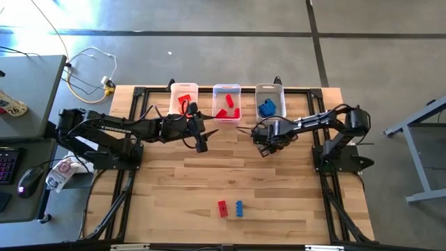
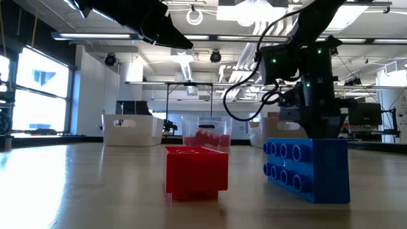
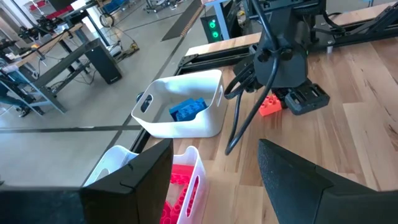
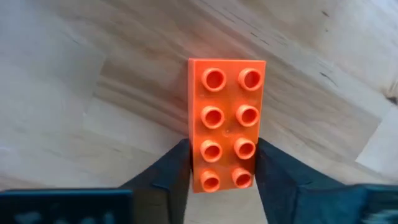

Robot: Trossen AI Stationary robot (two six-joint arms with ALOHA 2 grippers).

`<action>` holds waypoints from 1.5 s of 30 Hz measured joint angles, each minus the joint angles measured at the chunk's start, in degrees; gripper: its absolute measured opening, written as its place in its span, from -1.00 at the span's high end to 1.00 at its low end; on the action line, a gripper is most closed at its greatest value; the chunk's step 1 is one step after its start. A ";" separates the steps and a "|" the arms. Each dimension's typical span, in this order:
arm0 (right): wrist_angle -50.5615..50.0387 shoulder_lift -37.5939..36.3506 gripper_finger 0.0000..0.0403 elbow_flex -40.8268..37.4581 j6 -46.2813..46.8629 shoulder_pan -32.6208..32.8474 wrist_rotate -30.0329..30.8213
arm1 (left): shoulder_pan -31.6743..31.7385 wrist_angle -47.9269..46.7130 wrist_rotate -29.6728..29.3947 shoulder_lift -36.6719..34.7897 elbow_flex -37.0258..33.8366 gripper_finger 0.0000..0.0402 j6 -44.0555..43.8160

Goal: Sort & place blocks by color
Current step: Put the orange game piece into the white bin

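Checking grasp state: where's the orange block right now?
The orange block sits between the right gripper fingers on the table, right of centre, just in front of the blue-block bin.

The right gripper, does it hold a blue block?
No, the right gripper is shut on an orange block, fingers against its two long sides.

Three bins (image 1: 227, 90); perhaps a keyboard (image 1: 5, 167) nearby.

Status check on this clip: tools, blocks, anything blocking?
Right tool shut on orange block, low over the table. Left tool open, empty, near the bins. Red block and blue block left on the table. Nothing blocking.
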 joint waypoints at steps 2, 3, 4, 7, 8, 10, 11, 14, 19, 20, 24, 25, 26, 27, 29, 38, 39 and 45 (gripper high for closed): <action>-0.02 -0.04 0.42 0.04 -1.42 0.00 0.02 | -0.02 0.01 0.00 -0.01 0.00 -0.10 0.00; 0.00 -0.04 0.47 0.04 -2.19 0.00 0.02 | 0.00 0.00 0.00 -0.01 0.00 -0.10 0.00; 0.00 -0.04 0.48 0.04 -3.10 0.01 0.06 | -0.02 0.00 0.00 -0.01 0.00 -0.10 -0.04; 0.44 -0.37 0.48 0.06 -4.89 0.27 -0.21 | -0.02 0.00 0.00 0.02 0.00 -0.10 -0.46; 0.41 -0.38 0.48 0.19 -5.16 0.49 -0.19 | -0.02 0.00 0.00 0.02 0.00 -0.10 -0.92; 0.35 -0.60 0.48 0.52 -6.39 1.23 -0.20 | -0.02 0.00 0.01 0.00 0.00 -0.10 -1.55; 0.88 -0.70 0.48 0.83 -7.01 1.68 -0.24 | -0.02 0.00 0.00 -0.01 0.00 -0.10 -1.59; 1.80 -1.35 0.48 1.49 -8.49 3.12 -0.24 | -0.01 0.02 0.22 0.00 0.00 -0.10 -1.66; 4.71 -3.66 0.48 1.86 -10.00 5.63 -0.16 | -0.02 0.31 0.85 0.02 0.00 -0.10 -3.32; 5.45 -4.33 0.48 1.88 -10.02 6.17 0.15 | -0.01 0.28 0.87 0.02 0.00 -0.10 -3.60; 8.22 -7.45 0.48 1.90 -11.27 7.89 1.31 | 0.00 0.27 0.87 0.02 0.00 -0.10 -4.03; 9.01 -8.18 0.48 1.90 -11.57 8.20 1.44 | 0.00 0.28 0.86 0.02 0.00 -0.10 -4.04; 9.97 -8.87 0.48 1.90 -12.15 8.50 1.68 | -0.02 0.26 0.87 0.02 0.00 -0.10 -4.04; 10.95 -9.58 0.48 1.90 -12.75 8.76 1.76 | -0.02 0.28 0.87 0.02 0.00 -0.10 -4.04; 13.02 -10.83 0.48 1.90 -14.30 9.12 1.77 | -0.02 0.33 0.65 0.02 0.00 -0.10 -4.02; 25.77 -14.45 0.48 1.90 -25.23 9.00 1.75 | 0.00 0.67 -1.56 0.02 0.00 -0.10 -4.02; 27.30 -14.72 0.48 1.90 -26.71 8.86 1.66 | 0.00 0.91 -2.44 0.02 0.00 -0.11 -4.04; 34.88 -15.71 0.48 1.92 -35.01 7.51 1.06 | 0.45 4.52 -3.77 0.01 0.00 -0.21 -4.02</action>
